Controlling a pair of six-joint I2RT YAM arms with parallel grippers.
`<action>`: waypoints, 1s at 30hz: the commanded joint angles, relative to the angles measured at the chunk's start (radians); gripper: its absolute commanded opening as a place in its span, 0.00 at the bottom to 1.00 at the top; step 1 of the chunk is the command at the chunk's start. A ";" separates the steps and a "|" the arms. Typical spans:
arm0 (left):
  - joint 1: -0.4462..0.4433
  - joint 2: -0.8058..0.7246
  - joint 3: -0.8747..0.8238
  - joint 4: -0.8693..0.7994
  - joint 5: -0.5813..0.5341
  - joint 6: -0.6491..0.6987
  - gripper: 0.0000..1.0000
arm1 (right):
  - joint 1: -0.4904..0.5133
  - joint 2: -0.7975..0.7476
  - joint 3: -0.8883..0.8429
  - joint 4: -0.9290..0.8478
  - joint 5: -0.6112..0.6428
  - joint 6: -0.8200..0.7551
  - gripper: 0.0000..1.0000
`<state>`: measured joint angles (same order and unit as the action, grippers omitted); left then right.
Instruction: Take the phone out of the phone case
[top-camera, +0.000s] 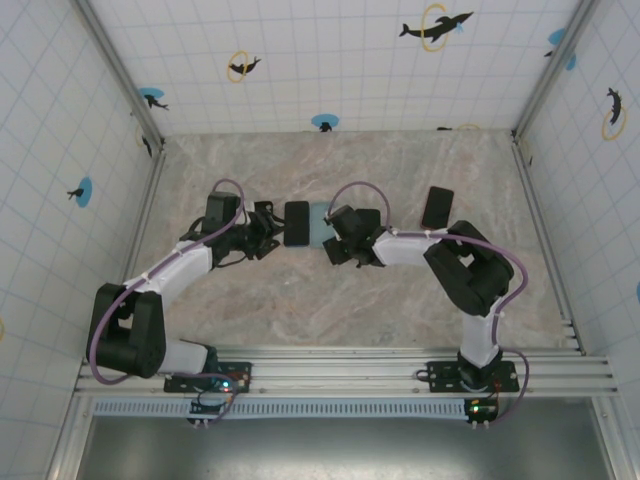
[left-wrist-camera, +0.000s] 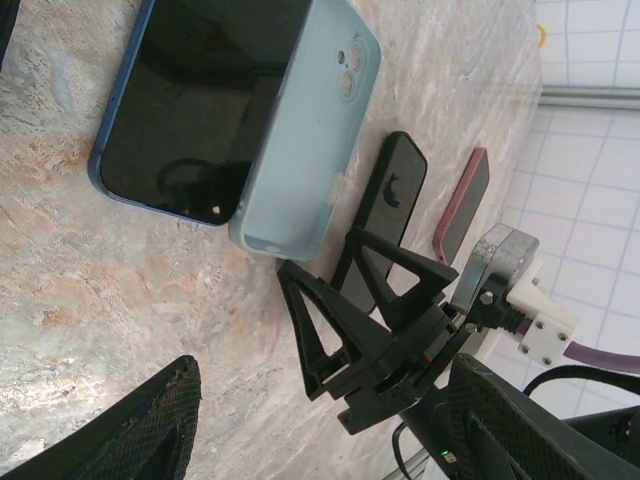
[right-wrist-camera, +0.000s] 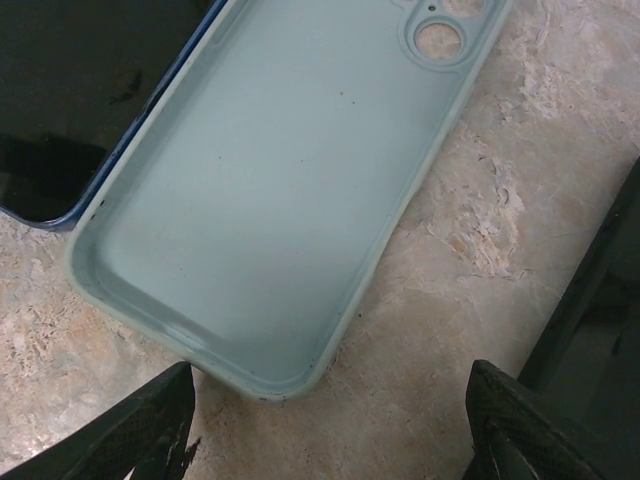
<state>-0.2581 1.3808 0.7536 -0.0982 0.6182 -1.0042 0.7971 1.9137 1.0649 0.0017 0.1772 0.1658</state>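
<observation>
- The phone (left-wrist-camera: 190, 100) lies screen up on the desk (top-camera: 300, 300). The case (right-wrist-camera: 270, 190) lies just beside it, hollow side up and empty. I judge that the separation is done or nearly done.
- The long edge of the phone touches the rim of the case, or perhaps lies a little over it; I cannot tell which. If the case is pulled away, it can tip the phone or drag it along.
- The left pincer (top-camera: 270, 228) is released and holds nothing, near the free side of the phone.
- The right pincer (right-wrist-camera: 330, 410) is also released, with the short end of the case just in front of its fingers (right-wrist-camera: 130, 430). If this pincer descends or closes here, one finger can catch the soft rim and fold or flip the case against the phone.
- Both things sit between the two pincers, so a push from either side can press the phone onto the case.
- Near the right arm lie a black phone (left-wrist-camera: 390, 195) and a pink-edged phone (left-wrist-camera: 462, 205). A wide swing of that arm can knock them, or the wrong phone can be taken by mistake.
</observation>
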 joint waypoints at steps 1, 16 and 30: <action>0.008 -0.023 0.006 -0.012 0.010 0.025 0.67 | 0.007 -0.050 0.004 -0.026 -0.056 0.000 0.74; 0.008 -0.026 0.013 -0.007 0.024 0.038 0.68 | -0.068 -0.307 -0.147 -0.161 0.165 0.275 1.00; 0.008 -0.034 0.015 -0.011 0.047 0.058 0.73 | -0.130 0.011 0.195 -0.378 0.189 0.395 1.00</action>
<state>-0.2577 1.3693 0.7536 -0.0982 0.6449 -0.9691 0.6788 1.8854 1.2213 -0.3115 0.3443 0.5140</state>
